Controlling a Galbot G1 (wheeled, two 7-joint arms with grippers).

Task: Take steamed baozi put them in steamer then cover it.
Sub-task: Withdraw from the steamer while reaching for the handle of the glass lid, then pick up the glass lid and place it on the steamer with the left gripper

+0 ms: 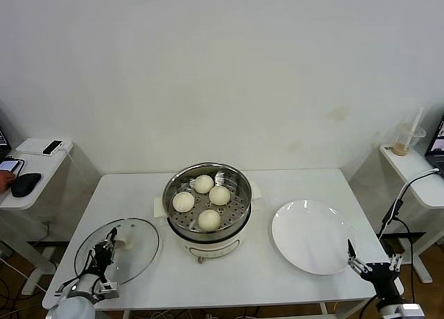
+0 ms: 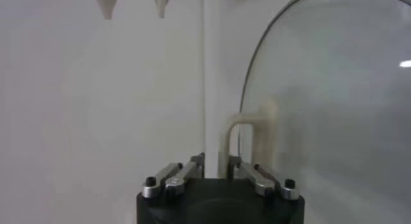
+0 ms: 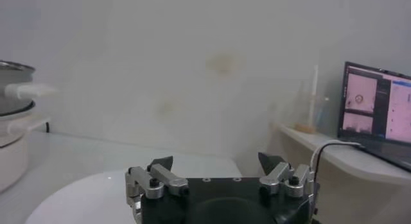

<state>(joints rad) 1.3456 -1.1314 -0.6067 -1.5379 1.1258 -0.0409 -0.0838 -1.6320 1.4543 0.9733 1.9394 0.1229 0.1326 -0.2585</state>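
Observation:
The steamer [image 1: 239, 222] stands mid-table on its white base, and several steamed baozi [image 1: 209, 219] lie on its perforated floor. The cover [image 1: 141, 255] rests flat on the table to the steamer's left. My left gripper [image 1: 111, 241] sits over the cover's cream handle [image 1: 125, 244]. In the left wrist view the left gripper [image 2: 215, 160] has its jaws drawn close at the near end of the handle [image 2: 252, 124], with the cover's glass [image 2: 334, 103] beyond. My right gripper [image 1: 373, 258] waits open at the table's front right corner, and the right gripper [image 3: 216, 160] holds nothing.
A white plate [image 1: 312, 236] lies right of the steamer, just ahead of the right gripper. A side table [image 1: 35, 187] on the left carries a phone and a mouse. On the right, another side table [image 1: 409, 170] holds a cup and a laptop, with a cabled stand [image 1: 395, 208] by it.

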